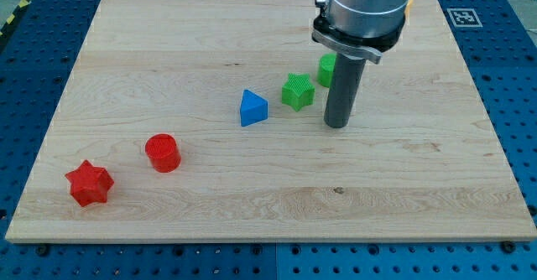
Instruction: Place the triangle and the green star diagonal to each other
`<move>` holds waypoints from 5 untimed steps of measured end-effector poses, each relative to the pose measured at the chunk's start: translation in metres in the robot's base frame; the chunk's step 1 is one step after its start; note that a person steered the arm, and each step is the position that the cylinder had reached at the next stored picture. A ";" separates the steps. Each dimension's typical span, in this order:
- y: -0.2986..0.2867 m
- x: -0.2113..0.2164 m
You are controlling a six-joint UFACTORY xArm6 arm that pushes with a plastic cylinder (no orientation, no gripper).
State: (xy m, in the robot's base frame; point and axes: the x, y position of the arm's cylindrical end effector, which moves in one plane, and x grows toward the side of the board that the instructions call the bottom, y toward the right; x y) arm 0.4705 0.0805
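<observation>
The blue triangle (252,108) lies near the middle of the wooden board (168,45). The green star (297,90) sits just to its upper right, a small gap apart. My tip (336,125) rests on the board to the right of the green star and slightly lower, not touching it. A second green block (325,69) shows behind the rod, partly hidden, so its shape is unclear.
A red cylinder (163,152) and a red star (89,184) lie at the view's lower left. The arm's grey body (362,12) hangs over the board's top right. A blue pegboard table (33,79) surrounds the board.
</observation>
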 end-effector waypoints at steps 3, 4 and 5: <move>-0.027 -0.026; -0.032 -0.038; -0.031 -0.036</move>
